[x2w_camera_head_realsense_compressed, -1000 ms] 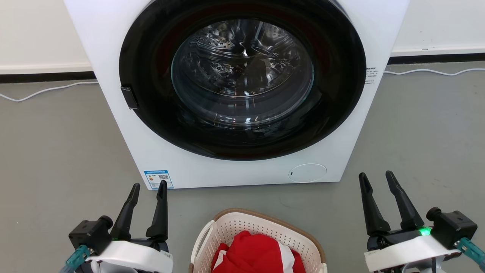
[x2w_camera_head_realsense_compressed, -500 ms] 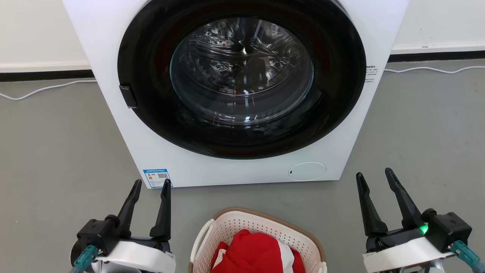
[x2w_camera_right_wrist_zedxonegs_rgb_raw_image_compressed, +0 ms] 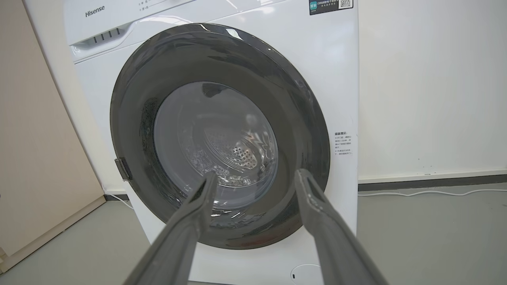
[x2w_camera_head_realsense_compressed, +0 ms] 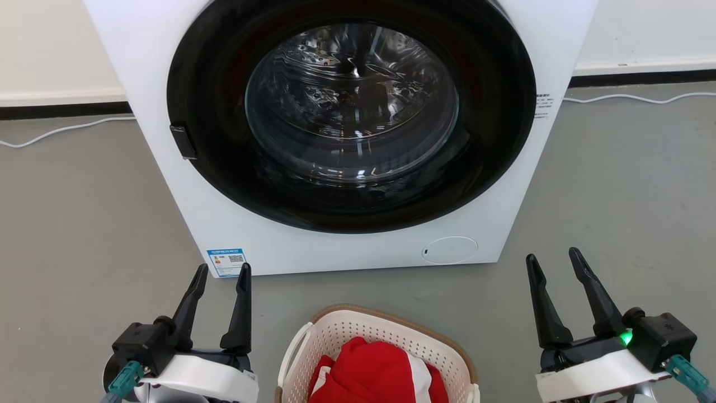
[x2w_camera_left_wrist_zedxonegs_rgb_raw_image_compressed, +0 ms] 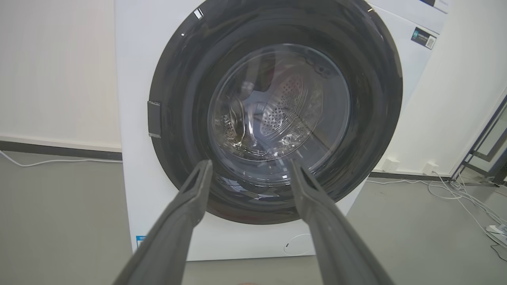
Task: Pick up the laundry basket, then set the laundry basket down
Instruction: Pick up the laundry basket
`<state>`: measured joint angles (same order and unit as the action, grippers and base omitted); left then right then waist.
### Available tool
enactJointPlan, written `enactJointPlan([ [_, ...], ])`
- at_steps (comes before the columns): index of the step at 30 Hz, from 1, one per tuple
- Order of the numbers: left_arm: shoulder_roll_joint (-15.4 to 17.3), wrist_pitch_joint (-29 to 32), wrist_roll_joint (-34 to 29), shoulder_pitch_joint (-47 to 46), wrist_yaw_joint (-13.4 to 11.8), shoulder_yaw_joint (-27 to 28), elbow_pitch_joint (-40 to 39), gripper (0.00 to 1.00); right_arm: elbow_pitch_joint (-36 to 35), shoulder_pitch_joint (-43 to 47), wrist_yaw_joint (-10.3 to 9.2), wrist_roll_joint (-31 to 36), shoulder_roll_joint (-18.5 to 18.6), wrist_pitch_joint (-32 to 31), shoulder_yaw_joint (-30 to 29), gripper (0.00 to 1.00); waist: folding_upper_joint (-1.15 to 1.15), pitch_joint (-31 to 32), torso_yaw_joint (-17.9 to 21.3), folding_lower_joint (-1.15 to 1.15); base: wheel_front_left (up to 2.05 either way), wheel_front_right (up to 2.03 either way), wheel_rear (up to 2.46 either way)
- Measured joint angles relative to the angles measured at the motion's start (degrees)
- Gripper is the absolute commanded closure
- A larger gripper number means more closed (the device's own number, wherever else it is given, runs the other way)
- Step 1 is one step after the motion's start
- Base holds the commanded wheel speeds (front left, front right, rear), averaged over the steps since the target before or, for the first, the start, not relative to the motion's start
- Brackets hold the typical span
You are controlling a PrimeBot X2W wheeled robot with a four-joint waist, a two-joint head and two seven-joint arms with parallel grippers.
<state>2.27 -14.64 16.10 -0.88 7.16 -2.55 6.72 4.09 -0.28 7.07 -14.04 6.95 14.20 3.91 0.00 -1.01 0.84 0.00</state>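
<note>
- Cream basket [x2w_camera_head_realsense_compressed: 386,336] is not yet grasped.
- Left hand [x2w_camera_head_realsense_compressed: 223,271] and right hand [x2w_camera_head_realsense_compressed: 552,256] are held wide, empty.
- If it is lifted unevenly, red clothes [x2w_camera_head_realsense_compressed: 369,375] could be tipped out.

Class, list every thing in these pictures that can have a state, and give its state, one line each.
washing machine door, shut.
laundry basket, standing on the floor, loaded, not gripped.
red cloth, heaped in the basket.
left gripper, open, empty.
right gripper, open, empty.
green light on the right gripper, lit.
</note>
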Motion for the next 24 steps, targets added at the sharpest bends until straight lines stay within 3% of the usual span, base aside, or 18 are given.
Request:
enactJointPlan([
  [12, -0.03, 0.00, 0.59, -1.92, 0.00, 0.60, 1.54, 0.00, -0.43, -1.49, 0.00, -0.10, 0.02, 0.00, -0.09, 0.00, 0.00, -4.03, 1.60, 0.00, 0.00, 0.00, 0.00],
  [24, 0.29, -0.01, 1.57, -7.09, 0.00, 2.29, 9.02, 0.00, -1.56, -5.73, 0.00, -0.42, -0.13, 0.00, 0.44, 0.00, 0.00, -11.95, 4.09, 0.00, 0.00, 0.00, 0.00],
])
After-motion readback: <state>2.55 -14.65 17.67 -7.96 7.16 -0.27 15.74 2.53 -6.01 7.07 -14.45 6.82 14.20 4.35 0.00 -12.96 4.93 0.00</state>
